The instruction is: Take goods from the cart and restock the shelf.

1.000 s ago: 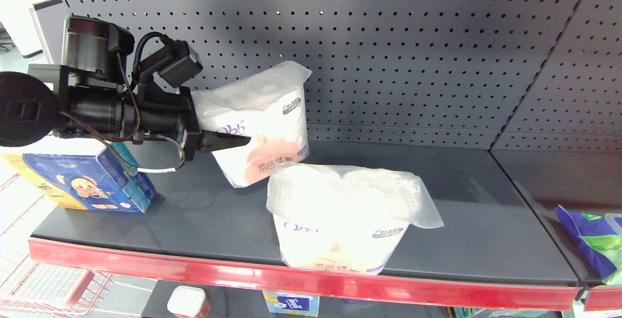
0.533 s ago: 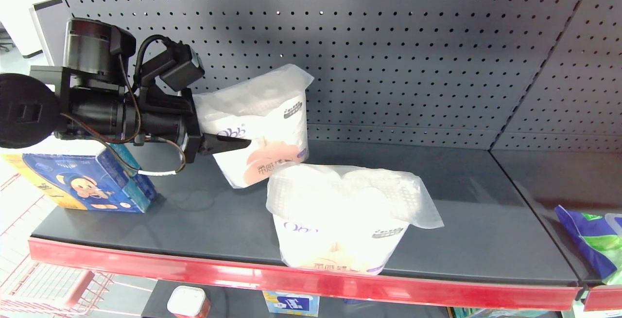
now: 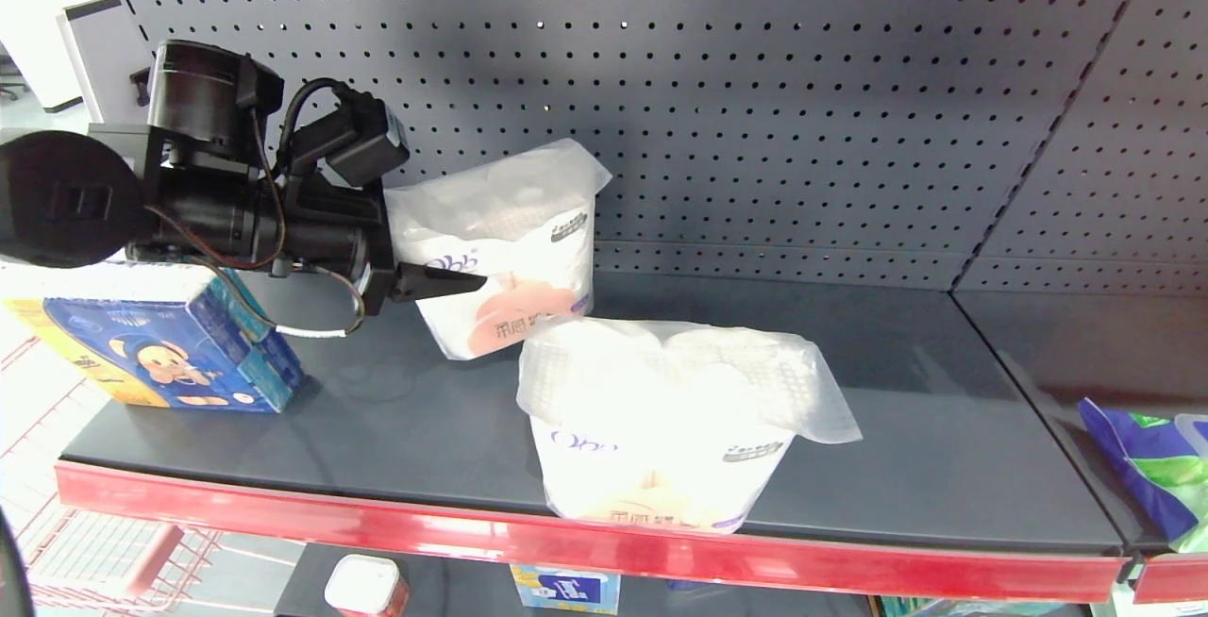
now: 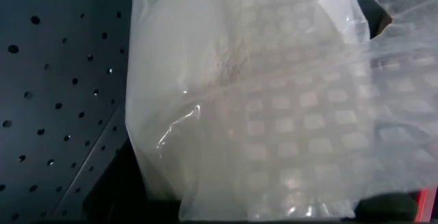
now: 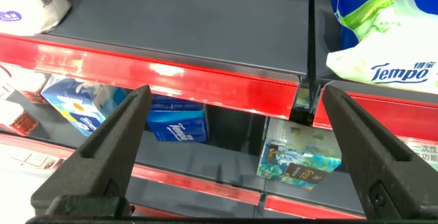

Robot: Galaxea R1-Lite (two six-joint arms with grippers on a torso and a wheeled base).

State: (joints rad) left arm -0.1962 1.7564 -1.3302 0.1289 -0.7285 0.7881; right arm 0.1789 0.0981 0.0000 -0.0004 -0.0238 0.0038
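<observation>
Head view: left hand [image 3: 467, 273] sat centre-left of frame, clamped sideways on a white paper-roll pack [image 3: 514, 221]. One finger lay across its printed face, the other was hidden behind it. The pack was tilted over the back of the grey shelf [image 3: 377, 409], near the pegboard [image 3: 755, 79]; couldn't tell if its lower corner touched. Lower right of it, a second roll pack [image 3: 661, 409] stood at the shelf's front edge. At far left, a blue box [image 3: 160, 343].

Left wrist view added the close-up: the pack's clear wrap pressed near, pegboard holes beside it.

Right wrist view: right hand [image 5: 233, 148] gaped wide, holding nothing, facing a red shelf rail [image 5: 205, 70] with blue boxes [image 5: 171, 121] below.
</observation>
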